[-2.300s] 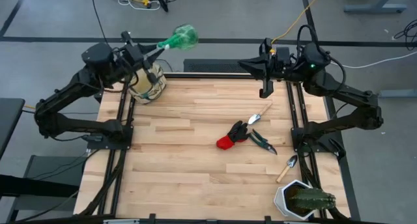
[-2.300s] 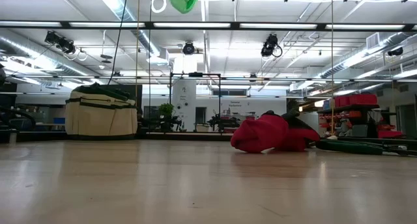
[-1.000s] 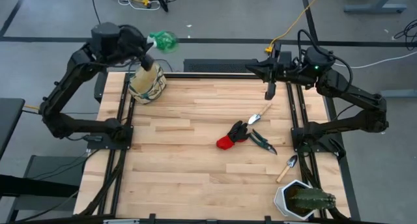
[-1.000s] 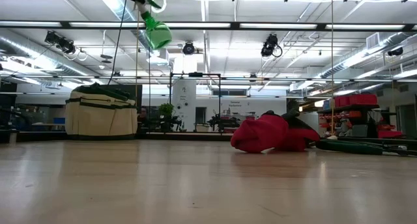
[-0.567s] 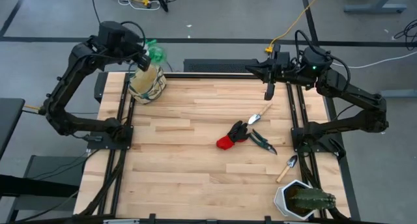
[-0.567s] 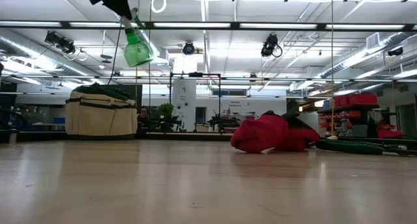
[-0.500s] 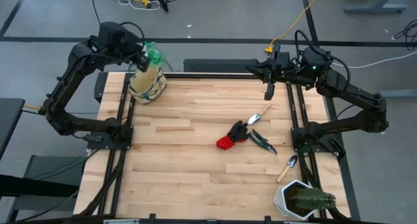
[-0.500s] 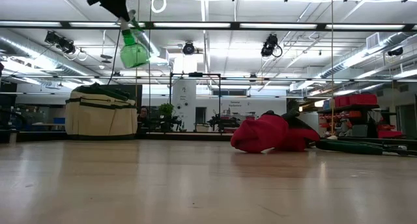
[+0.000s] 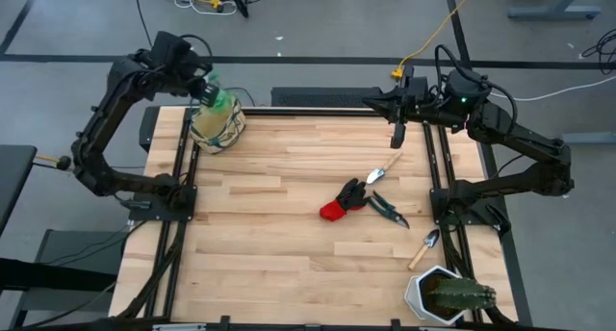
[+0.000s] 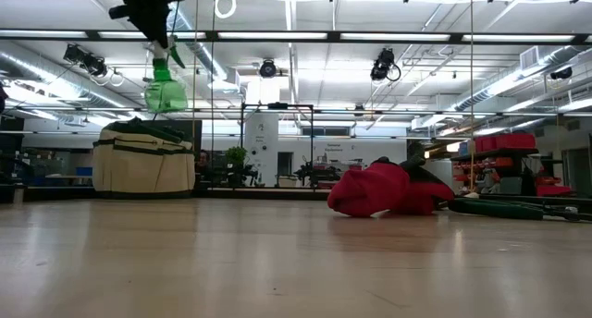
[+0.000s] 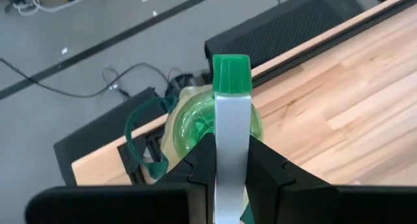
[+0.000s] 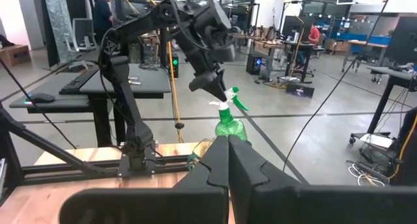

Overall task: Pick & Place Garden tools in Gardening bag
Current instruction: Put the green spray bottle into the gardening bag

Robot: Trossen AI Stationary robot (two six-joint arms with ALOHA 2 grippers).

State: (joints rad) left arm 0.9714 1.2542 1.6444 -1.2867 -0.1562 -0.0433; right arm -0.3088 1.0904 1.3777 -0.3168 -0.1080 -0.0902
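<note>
My left gripper [image 10: 159,42] is shut on the green spray bottle [image 10: 166,93], which hangs over the beige gardening bag [image 10: 143,159] at the table's far left corner. From above, the bottle [image 9: 218,97] overlaps the bag [image 9: 218,127]. On the right half of the table lie the red-and-black glove [image 9: 339,202], the pruning shears [image 9: 389,209] and two wooden-handled trowels [image 9: 385,166] [image 9: 425,247]. My right gripper [image 9: 369,101] is shut on nothing, raised over the far right edge. My left gripper pinches the bottle's white spray head [image 11: 231,149] between its two fingers [image 11: 203,167], just behind the green nozzle [image 11: 231,73]. The fingers slant down from above. The bottle hangs upright below them, clear of the bag.
A white pot with a green cactus [image 9: 447,294] stands at the near right corner. Black rails [image 9: 181,167] run along the table's left and right sides. Bare wood [image 9: 260,244] takes up the middle and near left of the table.
My left gripper has carried the spray bottle from beyond the table's far edge toward the bag and downward, tipping its fingers further down. The bottle has swung from slanted to hanging upright over the bag.
</note>
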